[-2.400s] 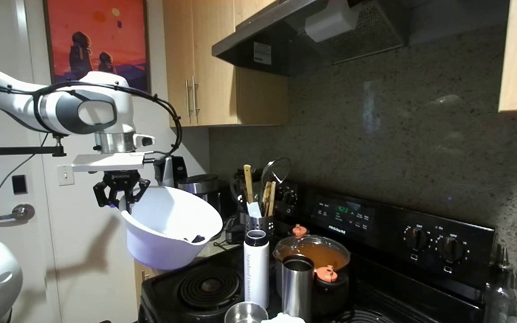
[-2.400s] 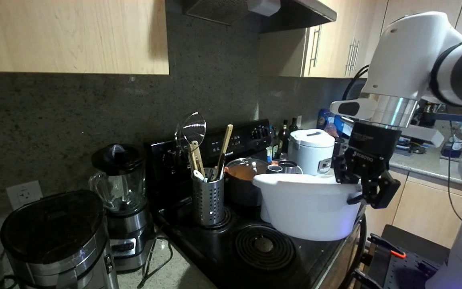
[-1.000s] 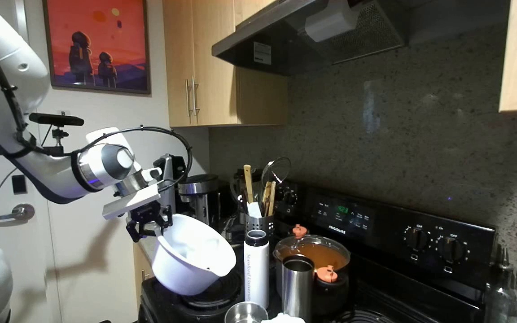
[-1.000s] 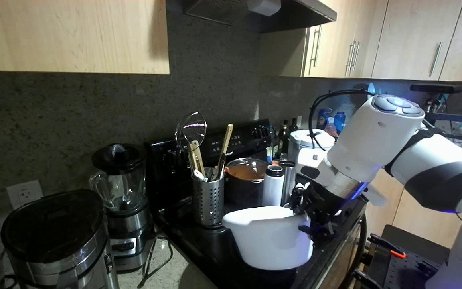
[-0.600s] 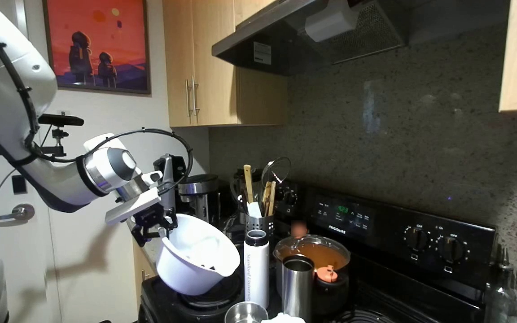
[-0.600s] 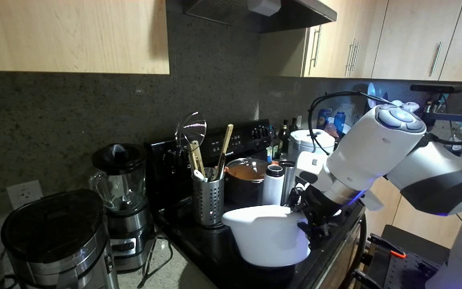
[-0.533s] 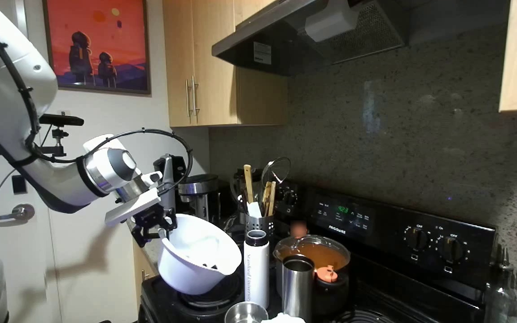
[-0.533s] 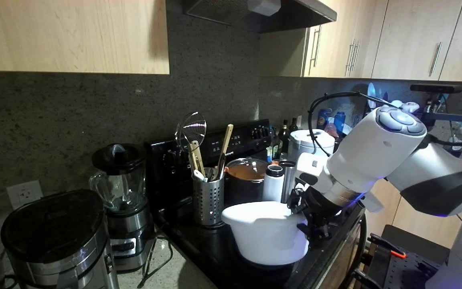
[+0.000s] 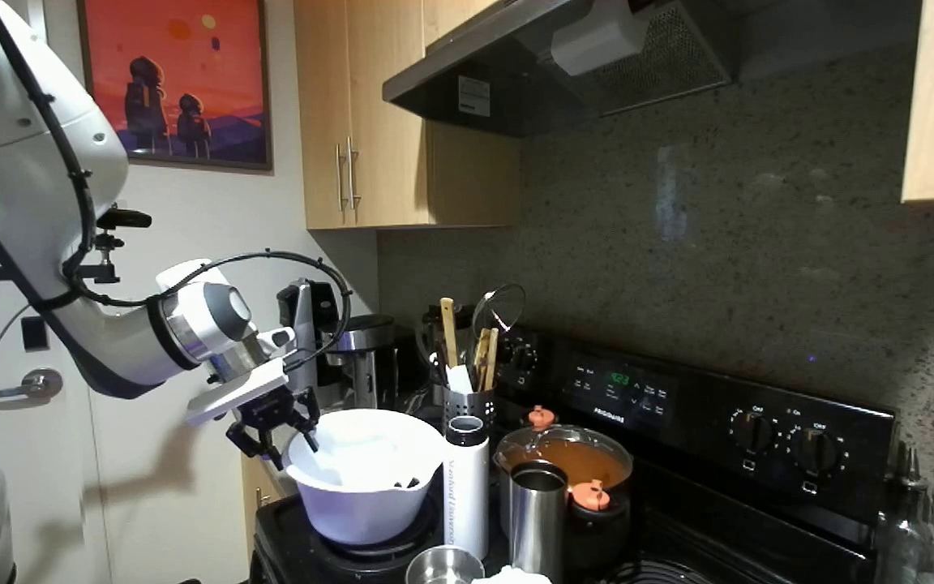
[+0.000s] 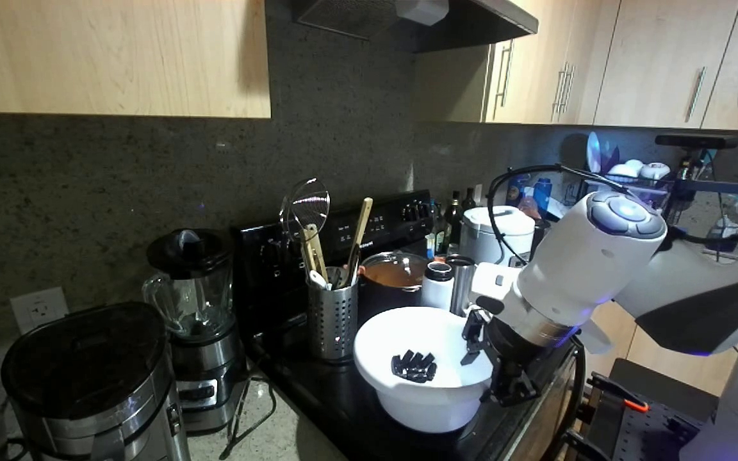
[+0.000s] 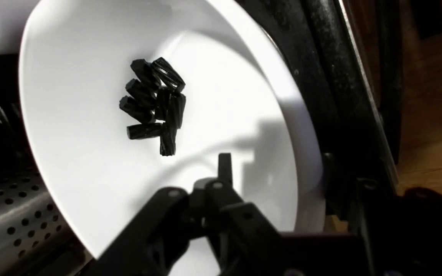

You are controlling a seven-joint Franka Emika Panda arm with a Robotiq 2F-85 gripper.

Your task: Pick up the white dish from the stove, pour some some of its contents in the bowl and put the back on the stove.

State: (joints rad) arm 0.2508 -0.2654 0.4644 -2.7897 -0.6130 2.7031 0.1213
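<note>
Straddling the rim of the white dish (image 9: 363, 519), the Robotiq gripper (image 9: 297, 456) has its fingers spread, one inside the wall and one outside; contact with the rim can't be told. Dish sits upright on the black Frigidaire stove (image 9: 678, 422), over a coil burner (image 9: 422, 529), with a cluster of black twisted pieces (image 11: 159, 103) lying inside. White bottle (image 9: 465, 499) stands just beside it, touching or not unclear, next to a steel tumbler (image 9: 537, 523), with a dark orange-handled pot (image 10: 385, 307) behind and a perforated steel utensil holder (image 10: 332, 323) near, holding wooden-handled tools (image 10: 361, 224) and a wire strainer (image 10: 310, 203).
</note>
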